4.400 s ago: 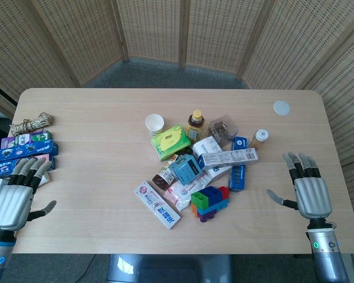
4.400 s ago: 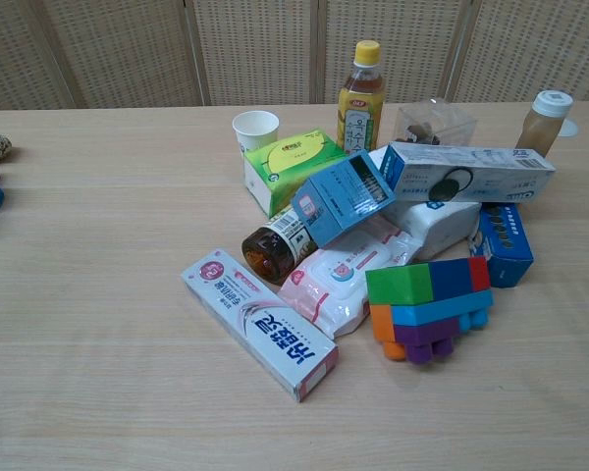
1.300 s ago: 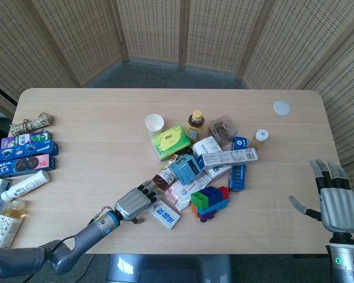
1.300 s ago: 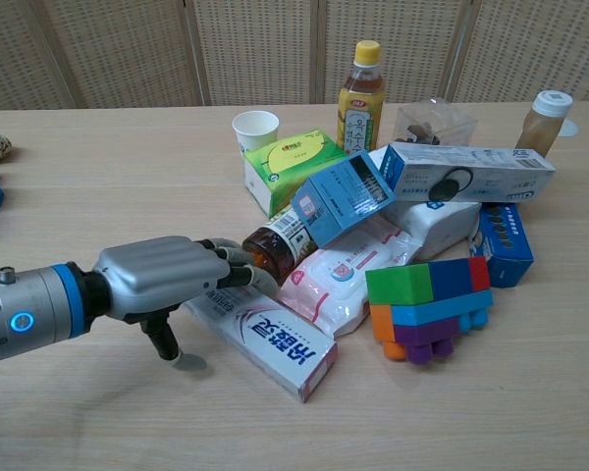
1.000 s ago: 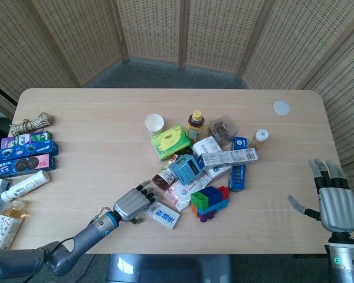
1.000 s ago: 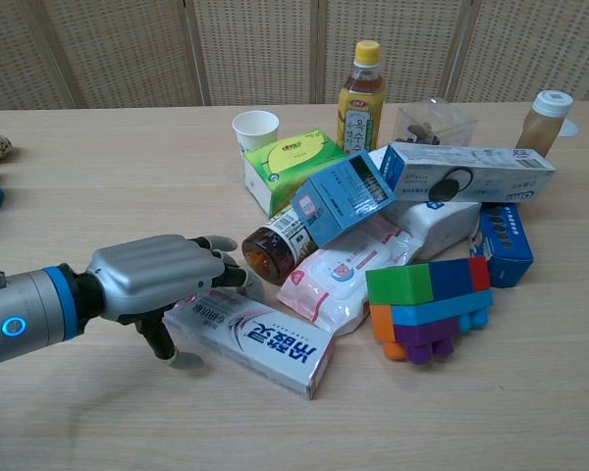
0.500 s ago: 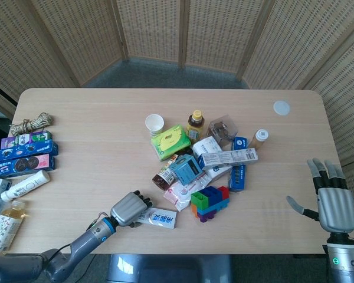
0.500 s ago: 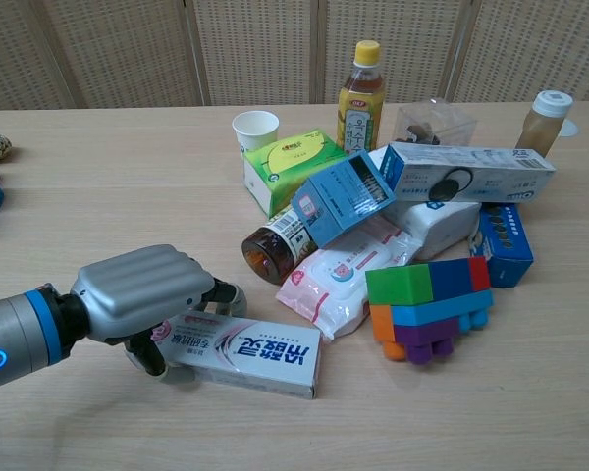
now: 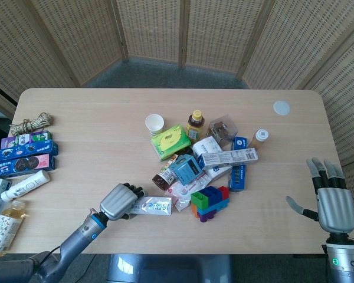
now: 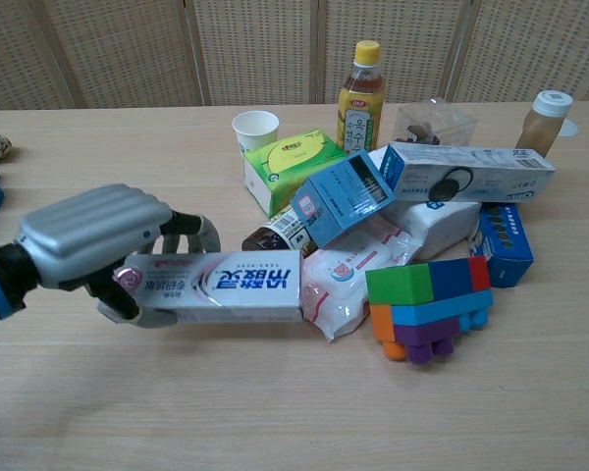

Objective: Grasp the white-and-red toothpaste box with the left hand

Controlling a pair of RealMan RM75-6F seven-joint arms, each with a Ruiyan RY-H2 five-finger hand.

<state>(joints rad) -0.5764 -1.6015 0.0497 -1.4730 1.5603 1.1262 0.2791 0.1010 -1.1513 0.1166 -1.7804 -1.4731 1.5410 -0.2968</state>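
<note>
My left hand grips the left end of the white-and-red toothpaste box and holds it level above the table, its long side pointing right toward the pile. In the chest view the box's free end hangs in front of the pink wipes pack. My right hand hovers open at the table's right edge, far from the pile; the chest view does not show it.
The pile holds a blue carton, brown bottle, green tissue box, paper cup, tea bottle, long white box and coloured blocks. Boxes, a tube and rope line the left edge.
My left hand closed on the toothpaste box, turned it from diagonal to level and lifted it off the table, moving slightly left. The right hand moved a little right and up.
</note>
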